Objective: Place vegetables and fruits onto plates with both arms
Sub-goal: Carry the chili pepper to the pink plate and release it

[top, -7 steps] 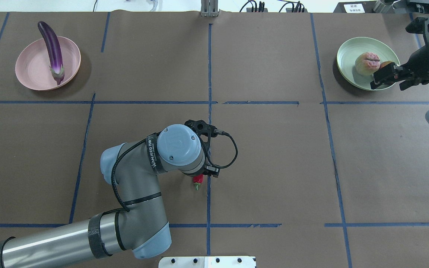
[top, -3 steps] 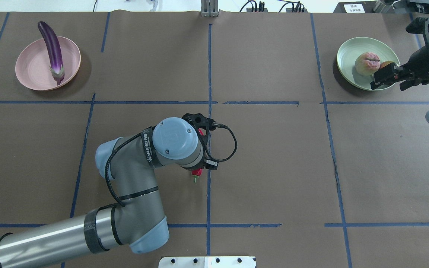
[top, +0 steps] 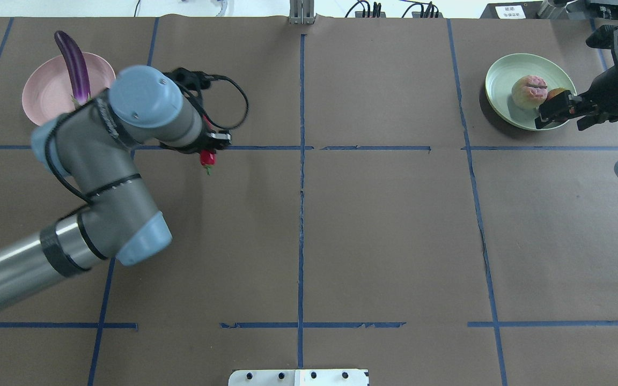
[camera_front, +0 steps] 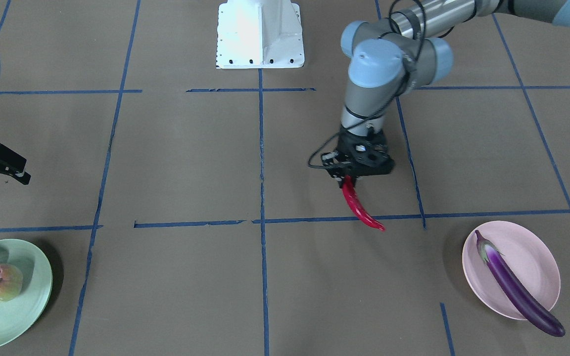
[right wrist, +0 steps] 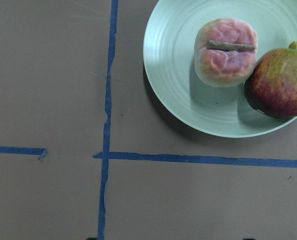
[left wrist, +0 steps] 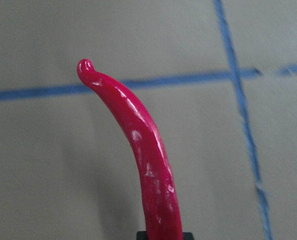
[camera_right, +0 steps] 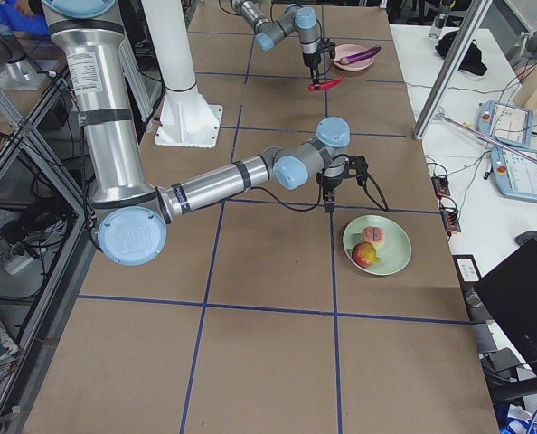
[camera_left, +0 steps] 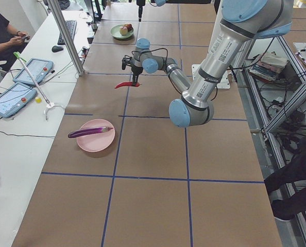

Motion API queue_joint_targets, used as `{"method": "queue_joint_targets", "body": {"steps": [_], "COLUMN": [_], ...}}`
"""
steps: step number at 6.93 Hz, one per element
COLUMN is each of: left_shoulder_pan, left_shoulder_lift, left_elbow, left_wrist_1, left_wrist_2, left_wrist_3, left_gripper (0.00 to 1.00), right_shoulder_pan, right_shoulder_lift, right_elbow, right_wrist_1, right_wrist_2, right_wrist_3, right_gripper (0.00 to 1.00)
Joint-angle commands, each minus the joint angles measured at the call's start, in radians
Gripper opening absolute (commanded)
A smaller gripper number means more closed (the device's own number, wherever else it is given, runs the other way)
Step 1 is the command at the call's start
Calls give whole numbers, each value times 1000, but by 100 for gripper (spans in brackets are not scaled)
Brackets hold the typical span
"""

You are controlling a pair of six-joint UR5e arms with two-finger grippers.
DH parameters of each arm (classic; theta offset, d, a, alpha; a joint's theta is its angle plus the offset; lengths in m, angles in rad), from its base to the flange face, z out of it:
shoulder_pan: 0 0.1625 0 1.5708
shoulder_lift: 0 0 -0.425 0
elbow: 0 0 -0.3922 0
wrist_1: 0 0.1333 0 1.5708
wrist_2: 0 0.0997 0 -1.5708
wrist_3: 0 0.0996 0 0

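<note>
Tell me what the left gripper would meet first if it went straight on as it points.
Likely the bare table, near a blue tape line: the left gripper points down, and the red chili pepper it holds would touch first.

Glossy red chili pepper [left wrist: 149, 162], glossy purple eggplant [camera_front: 516, 289], matt brown paper table cover [top: 395, 241], smooth mint plate [right wrist: 171, 85]

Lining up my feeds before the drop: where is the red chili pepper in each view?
Exterior front-facing: chili pepper right of centre, hanging from the left gripper.
Overhead exterior: upper left, only its stem end showing.
Exterior left: upper middle.
Exterior right: top, right of centre.
Left wrist-mounted: fills the centre.
Right wrist-mounted: not in it.
Shared landmark: the pink plate, in all four exterior views.
</note>
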Motion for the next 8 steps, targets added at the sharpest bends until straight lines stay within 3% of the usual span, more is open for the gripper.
{"method": "queue_joint_targets", "body": {"steps": [1,2,3,4,5,6,7,8], "left_shoulder_pan": [-251,-343,-361,-362,-362,-362,-361,-362], "left_shoulder_lift": [36,39,39,39,39,39,53,56], "left_elbow": [126,222,287,371,423,424,424,419], "left_wrist_1": [-2,-1,-19,-115,-170,-174,-175,-177], "left_wrist_2": [-89,-116,-132,-132,-132,-132,-134,-135], "left_wrist_3": [112,220,231,234,269,327,355,357], "left_gripper": [3,6,8,8,27,67,92,100], "right_shoulder_pan": [0,0,0,-1,-1,-1,-1,0], "right_shoulder_lift": [-3,-5,-8,-8,-8,-8,-6,-6], "right_elbow": [9,20,28,26,26,29,29,37], "right_wrist_1": [0,0,0,-2,-2,0,0,0], "right_wrist_2": [-2,-2,0,-1,-2,0,0,-1], "right_wrist_3": [0,0,2,2,2,2,32,35], "right_gripper": [100,100,100,100,100,100,100,100]}}
